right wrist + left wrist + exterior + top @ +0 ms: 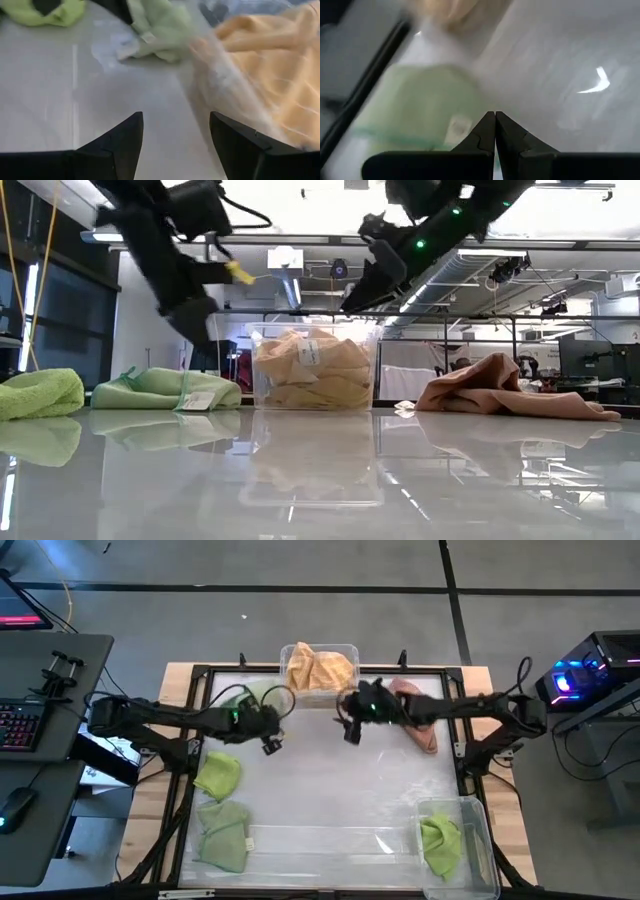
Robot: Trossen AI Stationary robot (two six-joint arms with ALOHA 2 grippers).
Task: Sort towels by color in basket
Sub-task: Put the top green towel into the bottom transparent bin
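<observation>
Sort looking partly done, judging by how things are lying now

- Yellow towels (318, 667) are sitting in the clear bin (345, 652) at the middle of the far edge, bin looking well filled
- One green towel (441, 843) is lying in the second bin (478, 808) at the near right corner
- Three more greens are waiting on the bench: one (252, 693) near the far left corner beside the yellow bin, one (219, 775) along the left edge, one (224, 834) near the near left corner
- Pink towel (418, 712) is lying loose on the bench toward the far right, no bin for it showing

Left gripper (270, 743) is hovering above the far-left green, fingers (487, 131) pressed together, holding nothing. Right gripper (349, 732) is hanging in the air just beside the yellow bin, fingers (124, 140) partly open, empty

My read: yellows finished, greens mostly remaining, pink unresolved. Next pick probably the far-left green, and it needs to travel diagonally across to the near right bin
</observation>
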